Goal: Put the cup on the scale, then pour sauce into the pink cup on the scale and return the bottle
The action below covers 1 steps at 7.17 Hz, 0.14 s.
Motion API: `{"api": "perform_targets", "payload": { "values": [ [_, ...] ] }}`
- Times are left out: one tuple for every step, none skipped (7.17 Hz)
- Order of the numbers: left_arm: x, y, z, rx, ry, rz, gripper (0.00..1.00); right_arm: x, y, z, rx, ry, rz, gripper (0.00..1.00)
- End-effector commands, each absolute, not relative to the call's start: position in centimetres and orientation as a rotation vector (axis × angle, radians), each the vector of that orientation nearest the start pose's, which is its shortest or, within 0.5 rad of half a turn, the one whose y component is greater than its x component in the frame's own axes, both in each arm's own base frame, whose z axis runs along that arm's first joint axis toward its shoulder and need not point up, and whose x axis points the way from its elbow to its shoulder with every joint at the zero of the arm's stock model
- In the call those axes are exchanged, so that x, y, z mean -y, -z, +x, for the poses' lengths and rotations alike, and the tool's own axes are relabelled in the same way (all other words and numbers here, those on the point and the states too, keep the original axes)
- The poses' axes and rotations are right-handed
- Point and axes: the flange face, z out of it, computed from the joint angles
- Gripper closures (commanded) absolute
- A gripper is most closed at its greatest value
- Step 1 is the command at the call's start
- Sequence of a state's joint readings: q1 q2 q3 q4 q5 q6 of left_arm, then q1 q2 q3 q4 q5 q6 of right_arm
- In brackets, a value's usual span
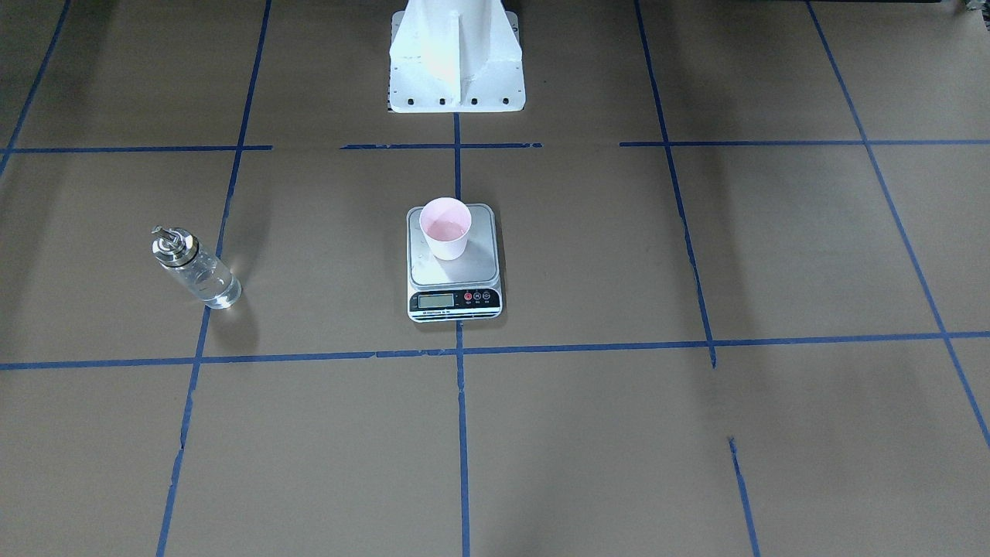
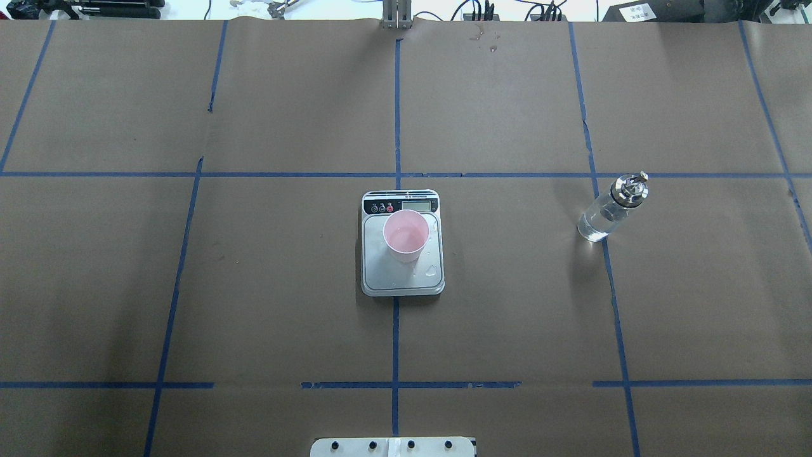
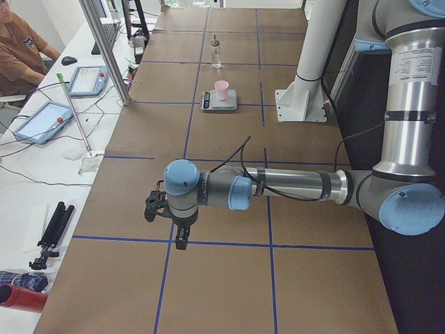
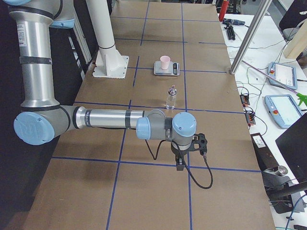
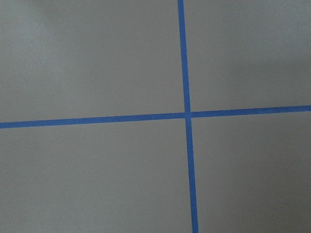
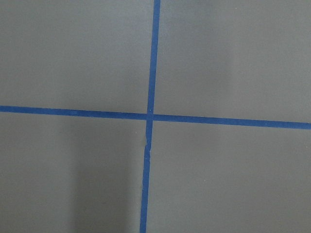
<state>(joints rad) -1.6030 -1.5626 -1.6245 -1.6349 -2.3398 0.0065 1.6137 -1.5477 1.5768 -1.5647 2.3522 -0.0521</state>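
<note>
The pale pink cup [image 1: 445,228] stands upright on the silver scale [image 1: 479,259] at the table's middle, also in the overhead view: cup [image 2: 406,236], scale [image 2: 399,279]. A thin pool of liquid lies in the cup, and drops lie on the platform. The clear glass bottle [image 1: 197,268] with its silver spout stands upright on the robot's right side [image 2: 610,209], clear sauce [image 2: 594,225] in its lower part. My left gripper [image 3: 182,238] and right gripper [image 4: 180,163] hang over bare table far from these; I cannot tell whether they are open or shut.
The white arm pedestal [image 1: 456,62] stands behind the scale. Blue tape lines grid the brown table. Beyond the far edge are tablets [image 3: 42,122], cables, a metal pole [image 3: 104,49] and a seated person [image 3: 21,49].
</note>
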Motion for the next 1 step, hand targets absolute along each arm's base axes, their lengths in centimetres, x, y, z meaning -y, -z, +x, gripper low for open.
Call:
{"api": "perform_targets", "payload": {
  "values": [
    [49.39, -62.89, -8.00, -0.765, -0.020, 0.122, 0.00, 50.09, -64.23, 8.47, 0.780, 0.023, 0.072, 0.00]
  ]
}}
